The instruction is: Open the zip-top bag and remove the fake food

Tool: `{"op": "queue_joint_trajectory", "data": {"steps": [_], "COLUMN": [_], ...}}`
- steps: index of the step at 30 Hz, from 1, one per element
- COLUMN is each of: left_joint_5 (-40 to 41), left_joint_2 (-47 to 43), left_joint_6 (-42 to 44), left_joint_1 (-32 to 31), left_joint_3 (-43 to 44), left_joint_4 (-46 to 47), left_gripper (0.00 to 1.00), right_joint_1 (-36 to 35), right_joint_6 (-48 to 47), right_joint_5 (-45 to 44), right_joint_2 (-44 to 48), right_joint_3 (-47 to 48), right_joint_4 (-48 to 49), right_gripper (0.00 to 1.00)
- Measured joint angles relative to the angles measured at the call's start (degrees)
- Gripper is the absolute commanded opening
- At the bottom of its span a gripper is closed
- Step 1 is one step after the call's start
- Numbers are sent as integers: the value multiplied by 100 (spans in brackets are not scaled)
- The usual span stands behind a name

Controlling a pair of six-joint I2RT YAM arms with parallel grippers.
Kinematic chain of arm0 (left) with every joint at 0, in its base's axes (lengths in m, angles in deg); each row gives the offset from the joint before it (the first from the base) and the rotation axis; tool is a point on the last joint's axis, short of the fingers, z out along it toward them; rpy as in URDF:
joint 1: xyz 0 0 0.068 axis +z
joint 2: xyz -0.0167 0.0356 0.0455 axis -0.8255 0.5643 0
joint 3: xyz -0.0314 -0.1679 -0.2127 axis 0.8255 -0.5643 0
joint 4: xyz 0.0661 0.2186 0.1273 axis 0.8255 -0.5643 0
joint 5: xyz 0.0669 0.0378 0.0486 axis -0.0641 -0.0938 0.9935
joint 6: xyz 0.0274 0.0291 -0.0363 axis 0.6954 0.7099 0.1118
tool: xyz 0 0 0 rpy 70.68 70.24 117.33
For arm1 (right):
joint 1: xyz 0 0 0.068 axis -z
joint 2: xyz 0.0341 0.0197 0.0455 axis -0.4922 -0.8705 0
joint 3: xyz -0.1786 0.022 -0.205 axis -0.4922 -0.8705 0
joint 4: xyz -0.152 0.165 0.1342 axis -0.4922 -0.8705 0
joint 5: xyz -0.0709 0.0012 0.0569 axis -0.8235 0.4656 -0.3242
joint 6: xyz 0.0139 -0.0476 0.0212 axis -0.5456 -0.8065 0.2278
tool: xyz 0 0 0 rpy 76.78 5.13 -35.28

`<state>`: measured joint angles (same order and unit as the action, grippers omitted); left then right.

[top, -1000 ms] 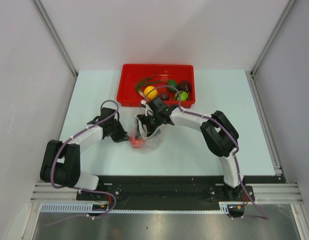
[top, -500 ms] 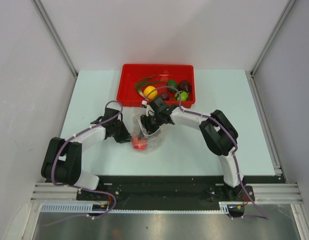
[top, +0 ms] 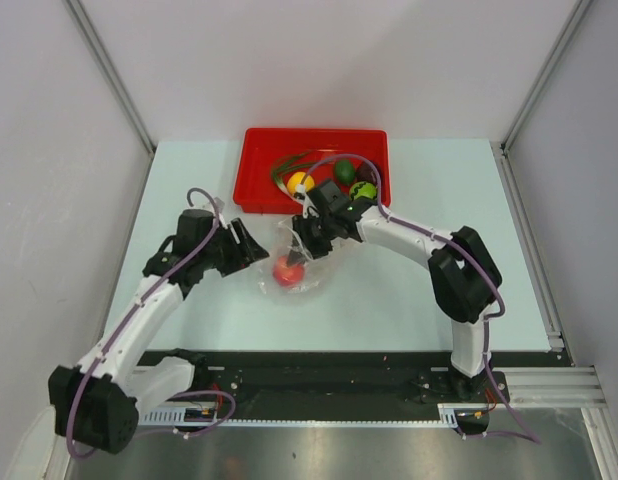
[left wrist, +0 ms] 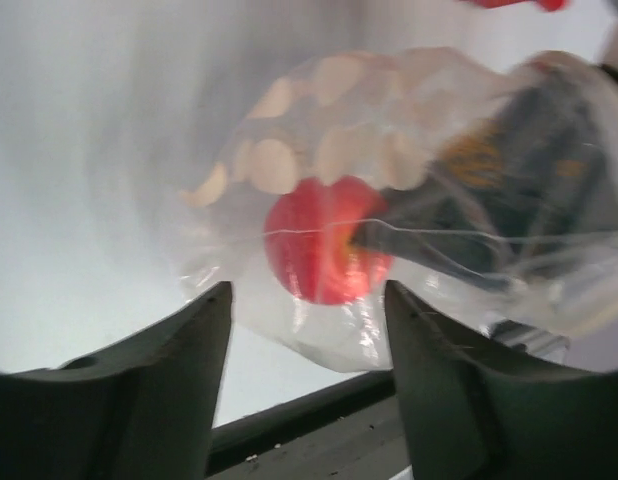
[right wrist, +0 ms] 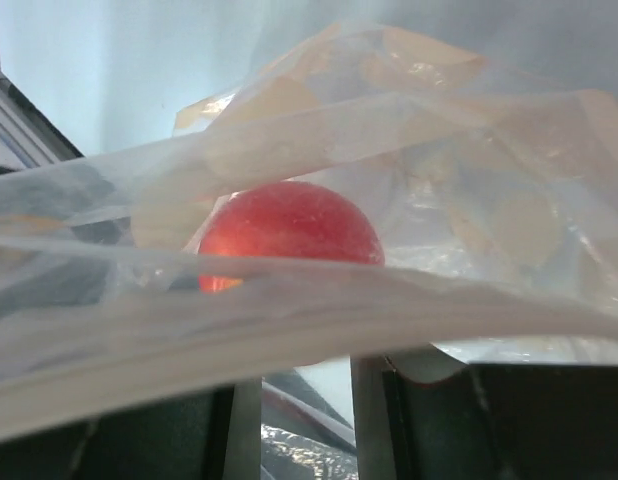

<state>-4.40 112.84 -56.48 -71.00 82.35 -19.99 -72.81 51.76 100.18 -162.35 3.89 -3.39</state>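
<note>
Near the middle of the table (top: 419,290) lies the bag (top: 315,276), with the red ball (top: 287,270) inside it. At the bag's far edge, the side toward the tray (top: 251,192), is the right claw (top: 311,238). Film runs straight across its fingers (right wrist: 439,425) in the wrist view, can't tell if it's pinched or just draped. My read: it's there to hold the mouth up so the ball can come out. Just beside the bag's left side is the left claw (top: 257,247), released, jaws wide, nothing in them, aimed at the ball. Looks lined up either to reach for it or to pin the plastic.

Bag is clear, crinkly, bunched into folds with pale round patches. The thicker whitish band across the right wrist view is probably the zip strip. Ball is glossy red with a yellowish spot.

Tray at the far edge holds the yellow ball (top: 300,183), green ball (top: 344,170), brighter green ball (top: 363,190) and green onion (top: 289,162), so I'd guess this is close to the last item out
</note>
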Motion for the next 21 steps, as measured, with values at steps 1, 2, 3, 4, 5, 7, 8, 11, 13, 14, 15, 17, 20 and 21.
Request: {"op": "queue_joint_trajectory", "data": {"steps": [1, 2, 3, 4, 5, 7, 8, 11, 13, 14, 15, 17, 20, 21], "left_joint_5": [-101, -179, -249, -304, -356, -415, -428, -422, -409, -402, -396, -396, -439, -450], "left_joint_2": [-166, -319, -426, -535, -621, -678, -671, -590, -507, -446, -361, -140, 216, 323], "left_joint_6": [-7, -15, -20, -37, -63, -85, -107, -116, -111, -109, -101, -59, 0, 28], "left_joint_1": [-2, -9, -20, -35, -61, -136, -177, -356, -492, -557, -614, -706, -772, -791], "left_joint_3": [4, 11, 20, 35, 63, 179, 247, 476, 570, 614, 662, 772, 914, 938], "left_joint_4": [46, 85, 122, 179, 212, 249, 247, 286, 378, 422, 461, 520, 640, 702], "left_gripper": [74, 75, 76, 78, 79, 81, 81, 83, 84, 83, 84, 84, 81, 78], "right_joint_1": [-22, -50, -79, -116, -151, -195, -219, -247, -254, -267, -269, -289, -337, -339], "right_joint_6": [-20, -42, -66, -90, -120, -170, -195, -258, -275, -275, -275, -271, -269, -269], "right_joint_5": [-107, -247, -376, -538, -728, -1084, -1244, -1596, -1738, -1784, -1827, -1853, -1843, -1832], "right_joint_2": [72, 129, 168, 205, 236, 284, 306, 385, 461, 498, 540, 601, 673, 684], "right_joint_3": [0, 0, 0, 0, 0, 0, 0, 2, 2, 2, 2, 2, 2, 4], "right_joint_4": [-46, -96, -144, -221, -317, -527, -627, -907, -1051, -1093, -1115, -1115, -1113, -1113], "right_gripper": [7, 7, 7, 6, 6, 6, 6, 6, 6, 6, 6, 6, 6, 5]}}
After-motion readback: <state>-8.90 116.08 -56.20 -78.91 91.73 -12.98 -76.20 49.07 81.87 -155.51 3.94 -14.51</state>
